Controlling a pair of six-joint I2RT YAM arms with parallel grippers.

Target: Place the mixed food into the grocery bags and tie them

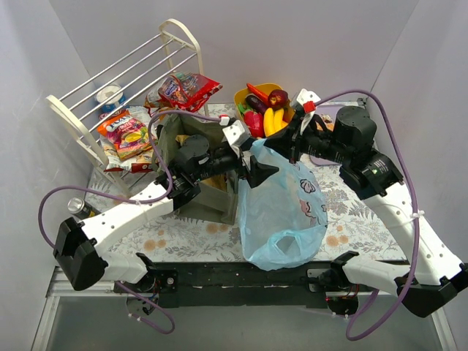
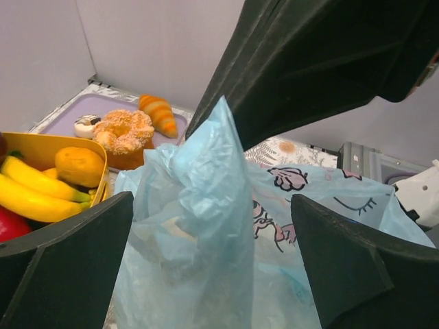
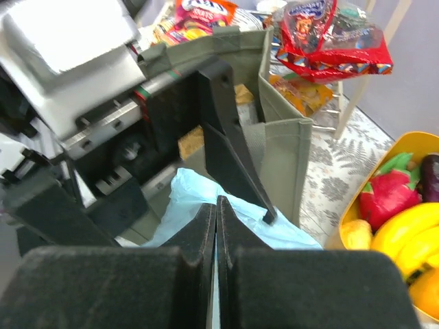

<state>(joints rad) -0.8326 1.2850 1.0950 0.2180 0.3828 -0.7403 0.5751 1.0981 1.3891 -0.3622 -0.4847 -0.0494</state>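
**A:** From above, where is the bag?

**B:** The light-blue bag (image 1: pixel 281 212) stands at the near middle of the table (image 1: pixel 351 219), touching the right side of the olive-green tote (image 1: pixel 212 197). It is thin, translucent, crumpled plastic, with cartoon print on its side and a handle loop low at its near edge.

**A:** And the food?

**B:** Just behind the bag, a yellow tub (image 1: pixel 241 95) holds bananas (image 1: pixel 272 121), a red pepper (image 1: pixel 254 123) and an eggplant (image 1: pixel 278 96). Glossy snack packets (image 1: pixel 189 89) lie on the white wire rack (image 1: pixel 121 73) at the far left, and one overhangs the tote.

**A:** What does the left wrist camera show?

**B:** The left gripper (image 2: pixel 212 199) has its jaws spread wide. A bunch of the bag's plastic rises between them to a peak under a black finger overhead. The print shows a lashed eye and dark pink outlines. On the left, the tub holds the bananas and an orange (image 2: pixel 79 164). Beyond it, a lavender tray (image 2: pixel 62 116) carries a doughnut (image 2: pixel 123 130) and a croissant (image 2: pixel 159 113).

**A:** And the right wrist camera?

**B:** The right gripper (image 3: pixel 217 205) has its fingers pressed together, pinching the bag's pale blue top edge at their tips. The tote stands open behind, boxy with upright fabric walls. Something tan shows inside it, but I cannot tell what. The packets sit at its far rim, and the tub of fruit is at the right.
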